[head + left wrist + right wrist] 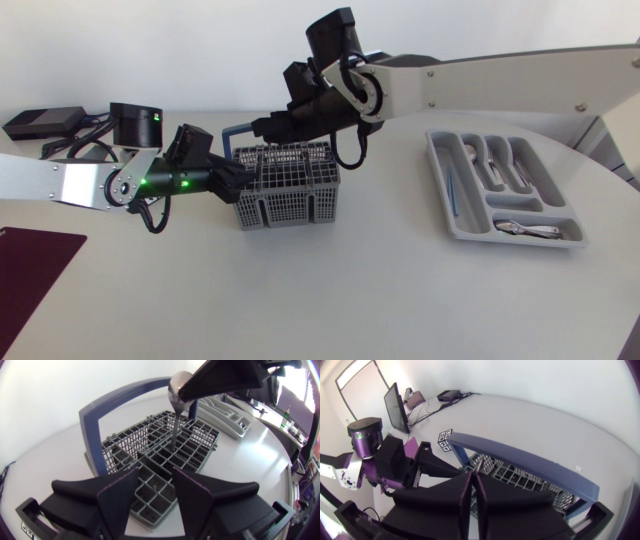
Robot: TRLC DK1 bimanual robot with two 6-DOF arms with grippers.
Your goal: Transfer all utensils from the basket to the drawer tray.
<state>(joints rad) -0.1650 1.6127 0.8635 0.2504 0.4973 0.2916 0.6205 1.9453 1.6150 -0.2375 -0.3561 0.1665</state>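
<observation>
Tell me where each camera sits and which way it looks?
Head view: fixed above the table, looking down on the grey mesh basket, the grey plastic drawer tray and both arms.
Left wrist view: on the left arm, facing the basket; its left gripper shows.
Right wrist view: on the right arm, above the basket; its right gripper shows, shut on a silver metal spoon.
Shared: both wrist views show the basket's blue arched handle.

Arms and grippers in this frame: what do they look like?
Both: black joints, black cable loops. The left arm is silver-grey with green lights; the right arm whitish. The left gripper and right gripper are matte black with broad wedge fingers.
</observation>
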